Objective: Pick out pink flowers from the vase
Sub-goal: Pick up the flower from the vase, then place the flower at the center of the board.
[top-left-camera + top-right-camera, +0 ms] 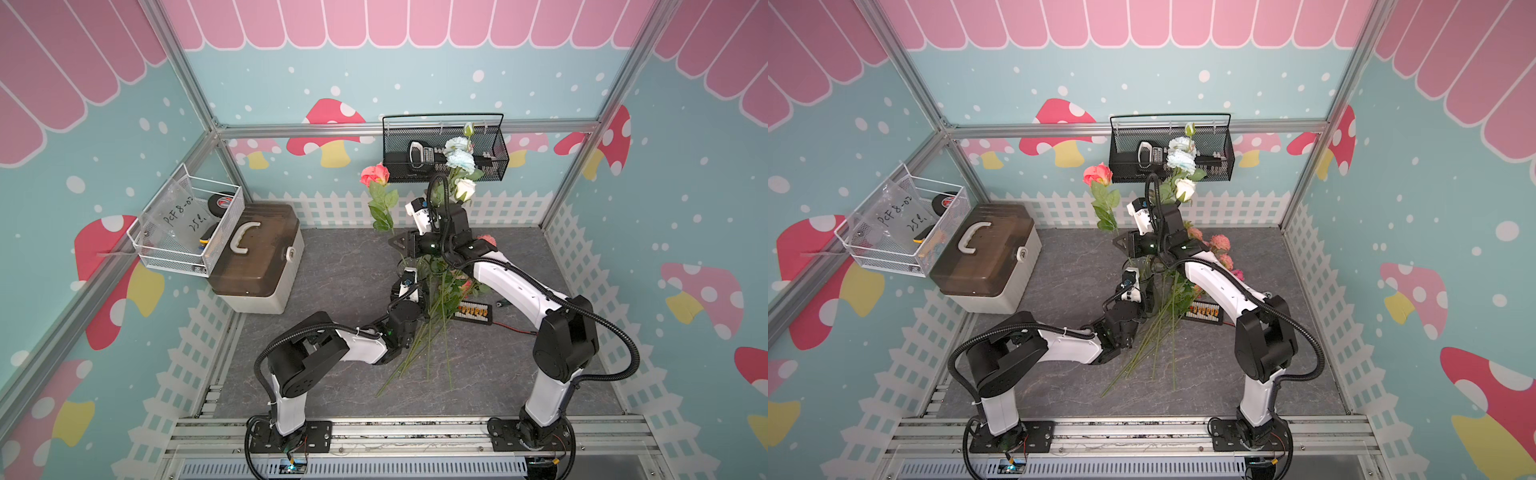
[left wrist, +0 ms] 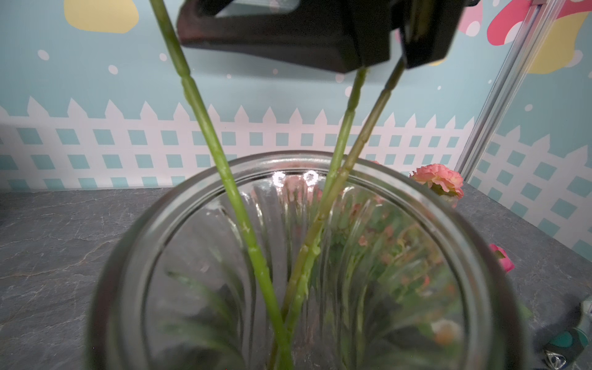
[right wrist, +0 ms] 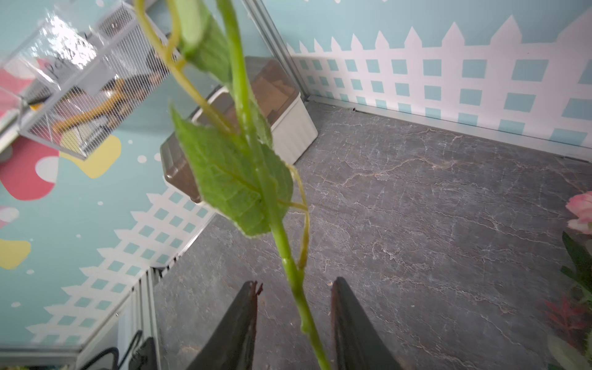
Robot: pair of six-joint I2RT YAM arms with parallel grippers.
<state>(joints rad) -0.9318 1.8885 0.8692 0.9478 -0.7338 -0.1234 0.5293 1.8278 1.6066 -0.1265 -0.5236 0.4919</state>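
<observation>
The clear ribbed vase (image 1: 1139,269) stands mid-table, and its rim (image 2: 166,208) fills the left wrist view. My left gripper (image 1: 411,291) holds the vase, with its fingers hidden. A coral-pink flower (image 1: 374,174) rises from the vase on a leafy stem (image 3: 278,230). That stem passes between the fingers of my right gripper (image 3: 296,282), which is open and touches it on neither side. Pale blue blooms (image 1: 459,153) and a white rose (image 1: 465,189) also stand in the vase. Several pink flowers (image 1: 1220,242) lie on the table to the right, their stems (image 1: 415,353) pointing toward the front.
A brown-lidded box (image 1: 253,257) sits at the left, under a white wire basket (image 1: 191,224) on the wall. A black mesh basket (image 1: 444,149) hangs on the back wall. A small black connector board (image 1: 473,311) with a red wire lies beside the stems.
</observation>
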